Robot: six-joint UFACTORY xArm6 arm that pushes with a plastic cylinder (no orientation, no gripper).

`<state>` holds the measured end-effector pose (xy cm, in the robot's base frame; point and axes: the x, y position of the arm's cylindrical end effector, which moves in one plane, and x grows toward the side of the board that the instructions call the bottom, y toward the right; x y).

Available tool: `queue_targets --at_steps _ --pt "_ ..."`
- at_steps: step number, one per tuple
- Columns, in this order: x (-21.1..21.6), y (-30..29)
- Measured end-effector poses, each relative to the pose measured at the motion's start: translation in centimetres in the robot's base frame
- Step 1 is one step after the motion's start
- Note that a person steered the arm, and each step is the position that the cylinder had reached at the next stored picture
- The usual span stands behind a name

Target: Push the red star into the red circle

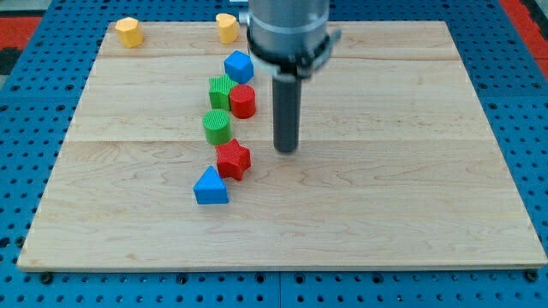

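A: Red star (233,160)?
B: Desk (385,205) middle-left, touching blue triangle (211,187), below green cylinder (217,126). Red circle (242,101) up the column.
A: Pincer?
B: None in view, just a rod; my tip (286,150) is just right of the star.

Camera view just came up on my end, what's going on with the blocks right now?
My tip sits on the wooden board, to the view's right of the red star and not touching it. The red circle stands toward the view's top from the star, beside a green block, with a green cylinder between them on the left. The star touches a blue triangle below it, so it has not reached the circle yet.
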<state>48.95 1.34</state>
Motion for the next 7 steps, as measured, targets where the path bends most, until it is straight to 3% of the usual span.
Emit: queue_targets --at_steps 1,4,7 --pt "3.4 -4.0" --pt "-2.2 -10.3" --pt "-2.6 -10.4"
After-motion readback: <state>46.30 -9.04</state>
